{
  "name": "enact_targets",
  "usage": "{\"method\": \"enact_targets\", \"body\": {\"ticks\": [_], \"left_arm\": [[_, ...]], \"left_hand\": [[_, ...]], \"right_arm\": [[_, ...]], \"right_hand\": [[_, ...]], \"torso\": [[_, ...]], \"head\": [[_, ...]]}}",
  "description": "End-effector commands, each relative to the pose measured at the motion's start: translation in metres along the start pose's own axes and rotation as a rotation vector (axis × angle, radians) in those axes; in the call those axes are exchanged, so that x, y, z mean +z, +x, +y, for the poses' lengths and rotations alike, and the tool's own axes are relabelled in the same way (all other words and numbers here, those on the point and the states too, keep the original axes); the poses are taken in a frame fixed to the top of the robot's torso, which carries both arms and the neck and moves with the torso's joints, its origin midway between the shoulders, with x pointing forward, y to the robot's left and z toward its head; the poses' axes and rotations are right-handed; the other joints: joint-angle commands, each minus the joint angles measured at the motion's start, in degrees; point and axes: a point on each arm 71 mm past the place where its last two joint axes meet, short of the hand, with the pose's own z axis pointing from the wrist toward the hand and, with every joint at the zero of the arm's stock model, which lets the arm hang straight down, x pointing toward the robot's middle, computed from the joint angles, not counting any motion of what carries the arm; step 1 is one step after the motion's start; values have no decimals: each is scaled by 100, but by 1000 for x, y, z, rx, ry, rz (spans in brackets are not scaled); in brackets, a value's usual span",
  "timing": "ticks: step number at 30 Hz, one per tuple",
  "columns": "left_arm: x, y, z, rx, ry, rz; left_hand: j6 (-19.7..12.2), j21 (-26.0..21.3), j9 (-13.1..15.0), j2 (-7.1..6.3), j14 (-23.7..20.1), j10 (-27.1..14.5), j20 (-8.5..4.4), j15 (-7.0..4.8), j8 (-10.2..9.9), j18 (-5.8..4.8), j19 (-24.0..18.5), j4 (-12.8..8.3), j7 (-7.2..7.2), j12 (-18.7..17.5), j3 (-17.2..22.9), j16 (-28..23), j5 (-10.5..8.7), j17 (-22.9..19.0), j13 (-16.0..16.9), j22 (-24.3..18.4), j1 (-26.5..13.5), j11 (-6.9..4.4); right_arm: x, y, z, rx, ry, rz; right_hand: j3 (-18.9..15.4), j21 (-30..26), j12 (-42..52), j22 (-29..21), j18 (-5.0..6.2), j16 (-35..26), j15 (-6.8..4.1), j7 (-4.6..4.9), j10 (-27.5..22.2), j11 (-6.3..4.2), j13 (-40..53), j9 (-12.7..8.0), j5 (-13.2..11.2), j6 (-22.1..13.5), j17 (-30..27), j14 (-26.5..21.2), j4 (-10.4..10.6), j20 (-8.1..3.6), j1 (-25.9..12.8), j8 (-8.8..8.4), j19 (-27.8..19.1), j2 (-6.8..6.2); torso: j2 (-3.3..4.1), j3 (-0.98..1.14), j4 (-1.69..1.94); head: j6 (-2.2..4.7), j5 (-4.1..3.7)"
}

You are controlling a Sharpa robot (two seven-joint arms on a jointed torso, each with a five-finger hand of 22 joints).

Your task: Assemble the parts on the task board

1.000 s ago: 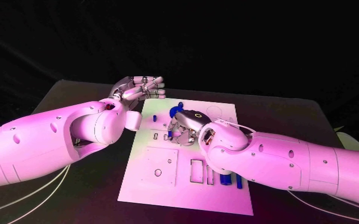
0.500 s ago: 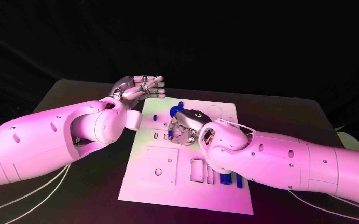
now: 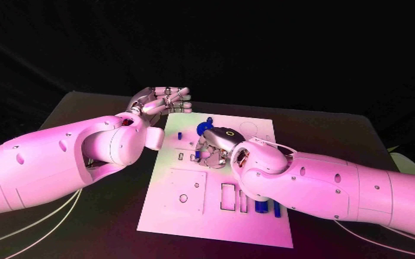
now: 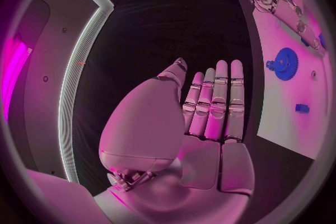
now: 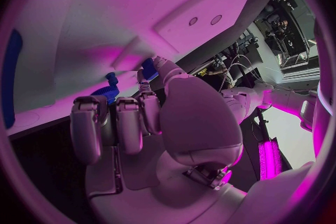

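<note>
two robot hands matter here. the right robot hand [image 3: 210, 148] pinches a small blue block [image 3: 203, 128] over the task board's [image 3: 186, 202] far middle; it could slip or seat crooked. the left robot hand [image 3: 162, 100], fingers straight and empty, hovers just beyond the board's far-left corner.

The right hand [image 3: 211, 150] crowds the task board's [image 3: 195, 211] middle — its near end lies open.

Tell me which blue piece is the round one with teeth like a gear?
It's the blue gear on the task board right by the right hand. The blue pieces at the board's near edge are long and straight.
</note>
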Motion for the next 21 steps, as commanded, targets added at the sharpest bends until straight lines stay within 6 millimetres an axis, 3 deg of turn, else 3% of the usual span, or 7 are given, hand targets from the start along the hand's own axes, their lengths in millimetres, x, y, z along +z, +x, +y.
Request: {"method": "enact_targets", "body": {"ticks": [1, 16, 21], "left_arm": [[0, 2, -1, -3, 7, 13], [0, 2, -1, -3, 6, 13], [0, 2, -1, -3, 5, 13]], "left_hand": [[21, 18, -5, 6, -36, -5, -1, 24, -40, 50, -47, 6, 34, -21, 20, 25, -26, 7, 3, 7, -31, 26], [21, 18, -5, 6, -36, -5, -1, 24, -40, 50, -47, 6, 34, -21, 20, 25, -26, 7, 3, 7, -31, 26], [23, 40, -5, 5, -35, -4, 1, 23, -48, 51, -64, 11, 36, -29, 14, 33, -25, 16, 3, 21, -41, 28]], "right_arm": [[-1, 5, -2, -21, 15, 32], [-1, 3, -1, -11, 11, 5], [-1, 3, 0, -6, 6, -5]], "right_hand": [[-15, 2, -38, 1132, -86, 34, 12, 11, 8, 40, 358, -11, -11, -39, 988, 484, -27, -18, 5, -40, 292, -56], [-139, -80, -155, 1064, -63, 2, 104, 131, -99, 149, 250, -84, 11, -314, 919, 466, 23, 56, -190, -209, 225, -220], [-241, -105, -187, 1047, -55, -10, 126, 145, -131, 169, 219, -89, -110, -354, 895, 459, 76, 86, -282, -226, 207, -244]], "torso": [[4, 1, 1], [4, 0, 1], [3, -1, 1]], "head": [[1, 1], [10, 4], [11, 7]]}}
